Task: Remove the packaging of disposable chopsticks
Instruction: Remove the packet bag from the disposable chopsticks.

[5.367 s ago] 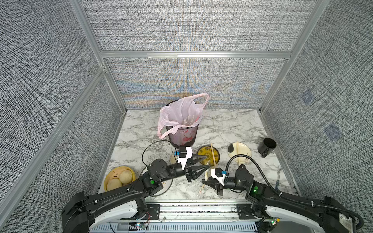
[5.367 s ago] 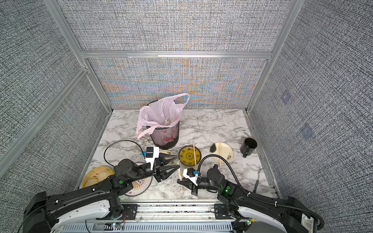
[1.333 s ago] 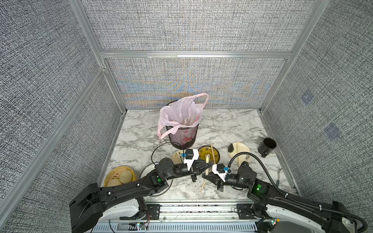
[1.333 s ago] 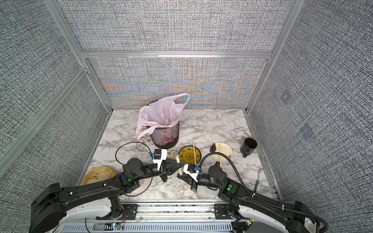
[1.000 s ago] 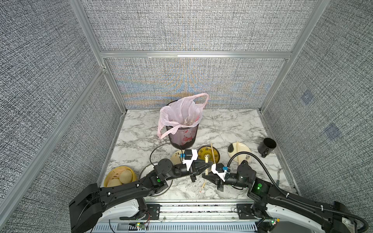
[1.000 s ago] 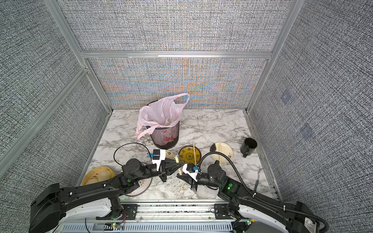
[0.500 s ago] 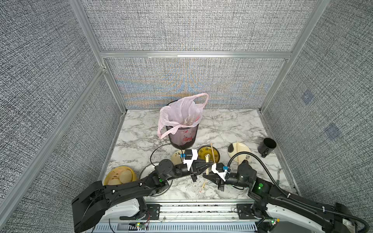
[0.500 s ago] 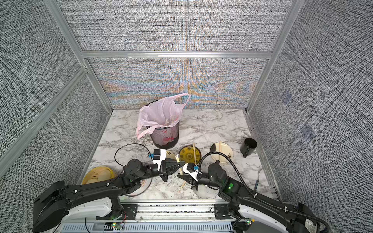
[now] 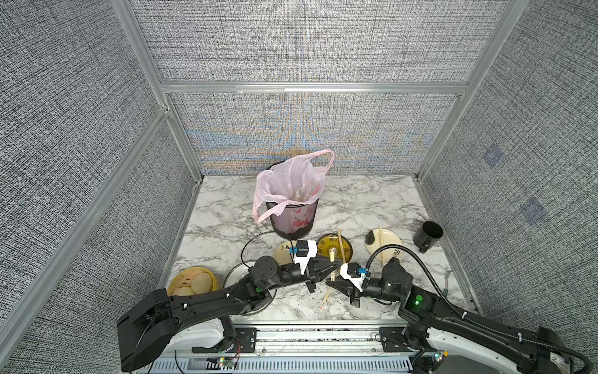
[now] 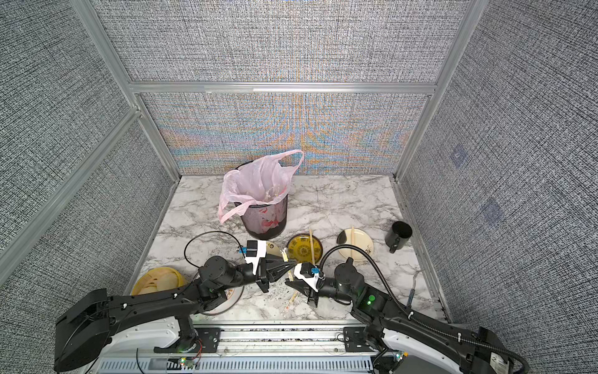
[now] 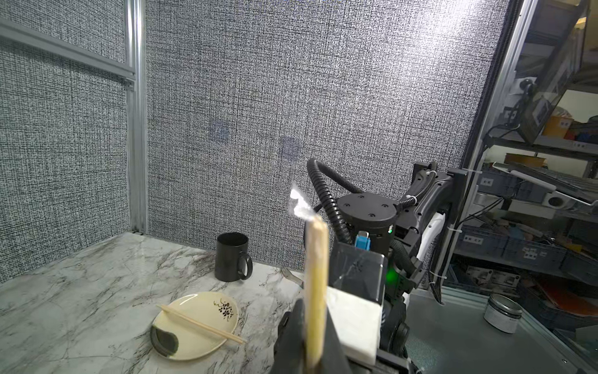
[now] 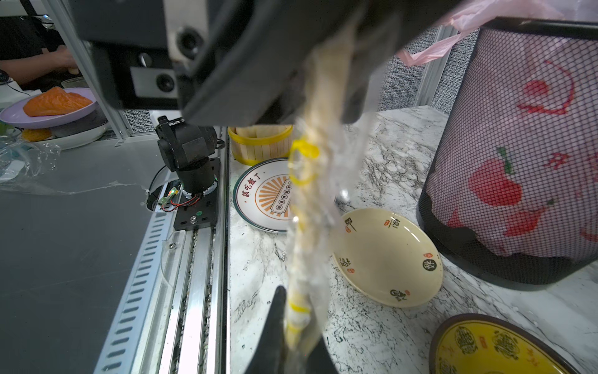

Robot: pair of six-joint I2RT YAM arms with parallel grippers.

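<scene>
— At lower centre of both top views, meeting tip to tip over the marble table [image 9: 226, 223]?
— Yes: pinching the packaging [image 12: 318, 200] at two spots, clamping hard with the left gripper [image 9: 338, 264] and with the right gripper [image 9: 328, 282].
— Wrapping the disposable chopsticks [image 11: 315, 291]?
— Wrapping them, hanging clear of the table, just below the yellow plate [image 9: 325, 250] in frame.

A pair of thin pale bamboo chopsticks [image 11: 315, 275], sheathed in a crinkled clear plastic sleeve [image 12: 304, 194] with yellow-orange print, hangs above the marble tabletop [image 9: 226, 226], clamped by the left gripper [image 11: 312, 330] and the right gripper [image 12: 297, 343]. One bare pair [image 9: 340, 243] lies across a dark-rimmed yellow plate [image 9: 325, 249], another bare pair [image 9: 382, 243] across a cream plate [image 9: 393, 239].
</scene>
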